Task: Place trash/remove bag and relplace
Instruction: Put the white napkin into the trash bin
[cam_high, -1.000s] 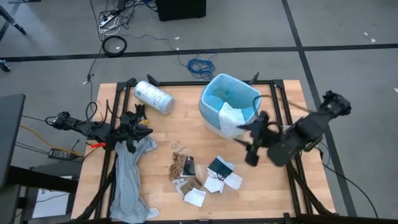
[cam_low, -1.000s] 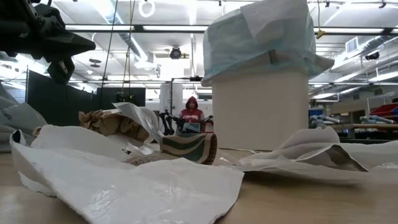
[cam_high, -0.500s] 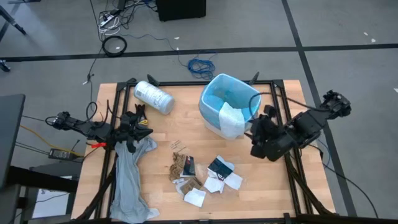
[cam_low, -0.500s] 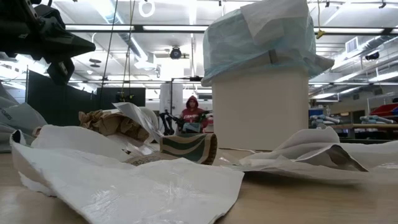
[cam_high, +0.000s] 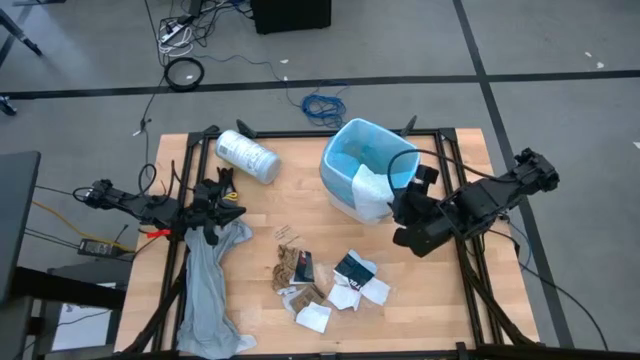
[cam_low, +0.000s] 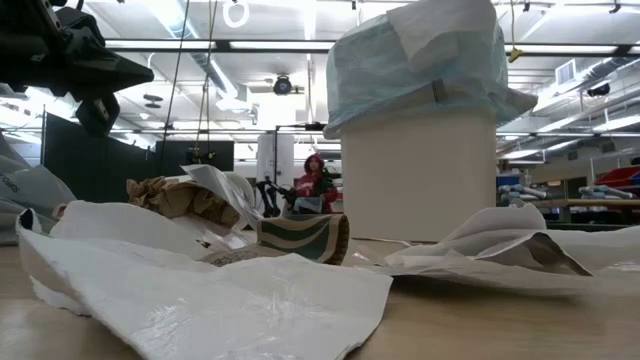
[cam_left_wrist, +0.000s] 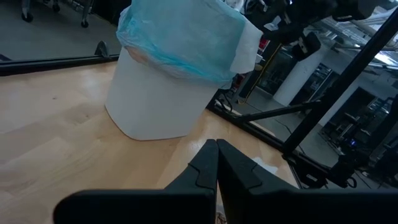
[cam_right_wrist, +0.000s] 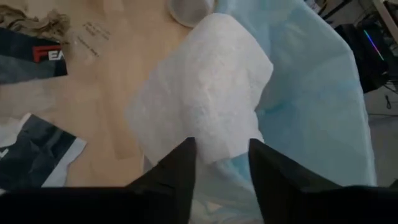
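From above, the round white bin (cam_high: 352, 195) wears a crinkly blue bag (cam_high: 368, 158), a soft white paper (cam_high: 372, 190) draped over its rim. Scraps (cam_high: 330, 280) litter the wood. Low down, crumpled paper (cam_low: 200, 270) fills the foreground. Left gripper (cam_left_wrist: 216, 163): fingers pressed together. Right gripper (cam_right_wrist: 221, 165): fingers apart, straddling the paper's edge.

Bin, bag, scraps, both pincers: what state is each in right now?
Bin: upright, lined.
Blue bag: over the bin's rim.
White paper: draped over the rim.
Scraps: loose on the table.
Grey sheet: limp beneath the left pincer.
Left pincer: shut.
Right pincer: open at the white paper.
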